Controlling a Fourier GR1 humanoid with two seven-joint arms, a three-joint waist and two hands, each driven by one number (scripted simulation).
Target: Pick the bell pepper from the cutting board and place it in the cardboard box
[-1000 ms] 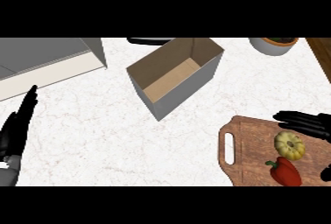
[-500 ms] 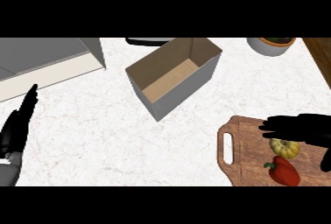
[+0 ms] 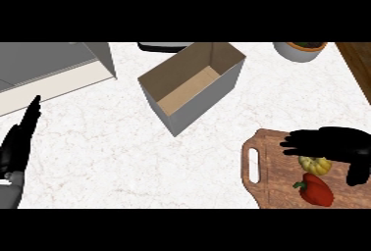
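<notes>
Right hand (image 3: 330, 145) hovered, fingers spread and empty, over the yellow squash (image 3: 316, 165) on the cutting board (image 3: 272, 162). Risk: it could grab that instead of the red bell pepper (image 3: 316, 190) just beside it. Left hand (image 3: 16, 147) rested with fingers straight.

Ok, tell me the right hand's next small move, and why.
Probably shift the right robot hand toward the view's lower edge and lower it over the red bell pepper. It hangs over the yellow squash on the cutting board, with the pepper lying uncovered just below it. The cardboard box has nothing in it.
</notes>
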